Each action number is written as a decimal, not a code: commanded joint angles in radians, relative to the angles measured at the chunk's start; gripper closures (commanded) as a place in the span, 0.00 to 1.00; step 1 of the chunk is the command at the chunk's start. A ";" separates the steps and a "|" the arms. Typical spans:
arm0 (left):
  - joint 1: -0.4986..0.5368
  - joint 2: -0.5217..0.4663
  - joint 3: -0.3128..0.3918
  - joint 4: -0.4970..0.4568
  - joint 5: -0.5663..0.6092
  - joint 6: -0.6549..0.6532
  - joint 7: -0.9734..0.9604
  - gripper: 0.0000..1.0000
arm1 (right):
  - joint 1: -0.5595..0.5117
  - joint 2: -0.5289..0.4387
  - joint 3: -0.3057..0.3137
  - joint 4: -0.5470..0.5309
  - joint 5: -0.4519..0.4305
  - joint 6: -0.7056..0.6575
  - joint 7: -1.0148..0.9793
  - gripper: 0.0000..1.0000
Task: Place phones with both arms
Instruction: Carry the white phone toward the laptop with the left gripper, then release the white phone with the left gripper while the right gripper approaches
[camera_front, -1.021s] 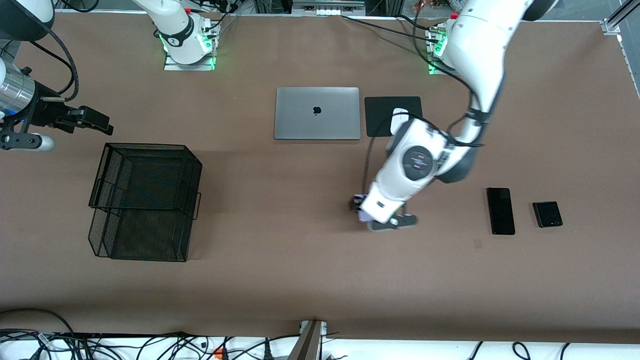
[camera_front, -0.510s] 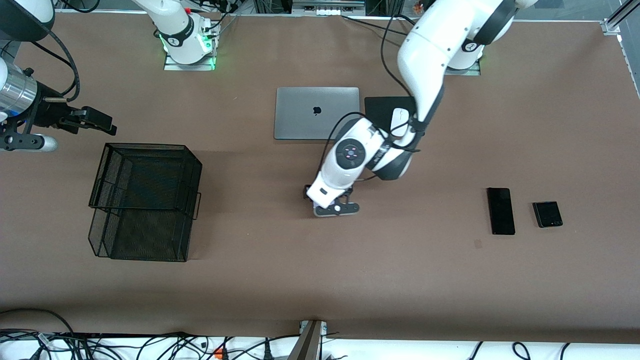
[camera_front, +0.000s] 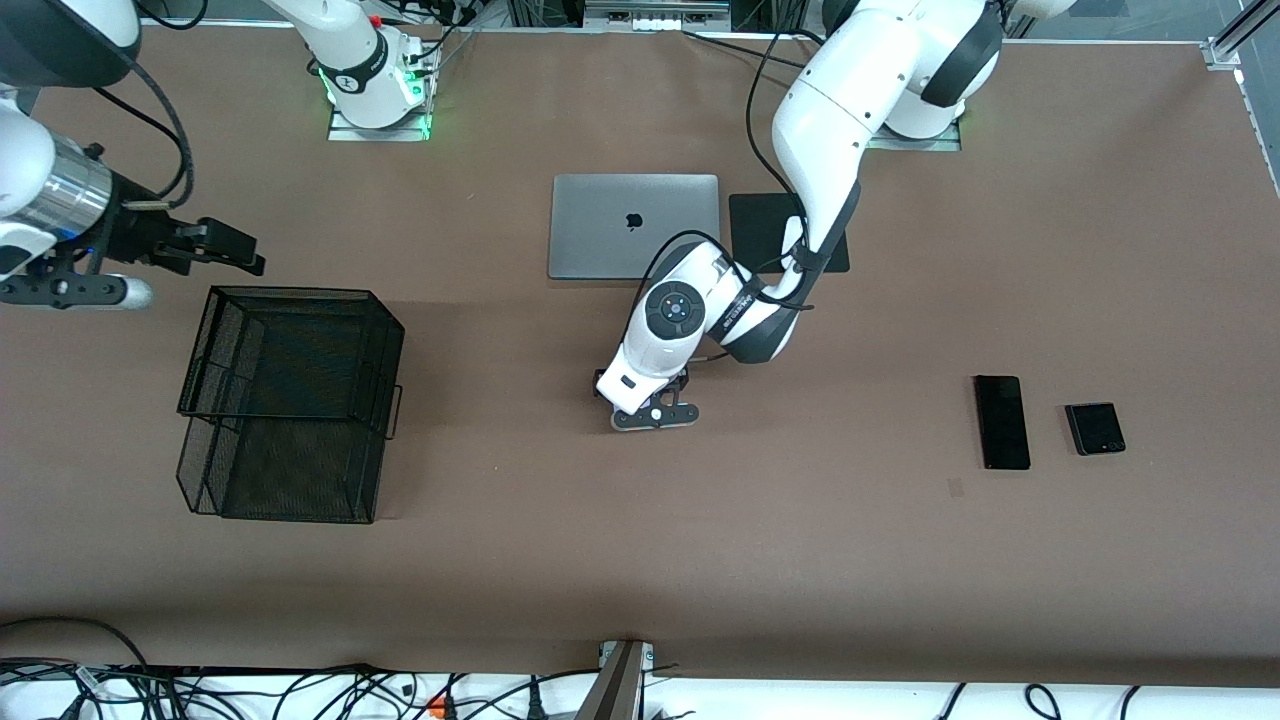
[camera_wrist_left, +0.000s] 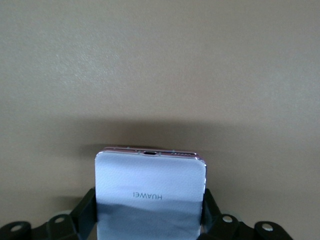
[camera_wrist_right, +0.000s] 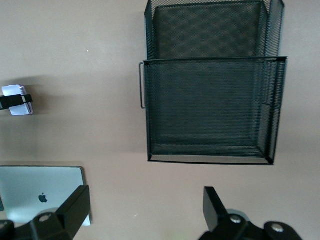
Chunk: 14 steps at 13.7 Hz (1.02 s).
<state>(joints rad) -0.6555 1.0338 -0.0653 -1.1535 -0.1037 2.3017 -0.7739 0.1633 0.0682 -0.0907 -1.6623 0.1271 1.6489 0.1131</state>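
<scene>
In the middle of the frame, low over the bench (camera_front: 560, 560), the left end effector (camera_front: 650, 412) held the pale phone (camera_wrist_left: 150, 192) between its fingers, the right end effector (camera_wrist_right: 142, 207) waited wide at upper left, and loosening early could let the phone tip over.

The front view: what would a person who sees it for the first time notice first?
Probably the left arm, reaching to the table's middle; its left gripper has a pale phone between its fingers, low over bare table. Next, the black mesh basket toward the right arm's end, with the open right gripper beside it. Two black phones lie toward the left arm's end.
</scene>
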 joint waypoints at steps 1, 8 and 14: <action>-0.013 0.012 0.027 0.041 -0.025 -0.011 0.001 0.00 | 0.037 0.019 0.000 0.006 0.020 0.037 0.072 0.00; 0.224 -0.225 0.045 0.012 -0.016 -0.294 0.059 0.00 | 0.067 0.065 -0.001 -0.005 0.197 0.084 0.404 0.00; 0.568 -0.474 0.045 -0.195 0.087 -0.501 0.471 0.00 | 0.350 0.201 -0.001 0.009 0.044 0.388 0.542 0.00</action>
<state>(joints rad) -0.1655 0.6395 -0.0003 -1.2228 -0.0664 1.8125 -0.4192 0.4115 0.2058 -0.0840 -1.6660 0.2464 1.9442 0.5943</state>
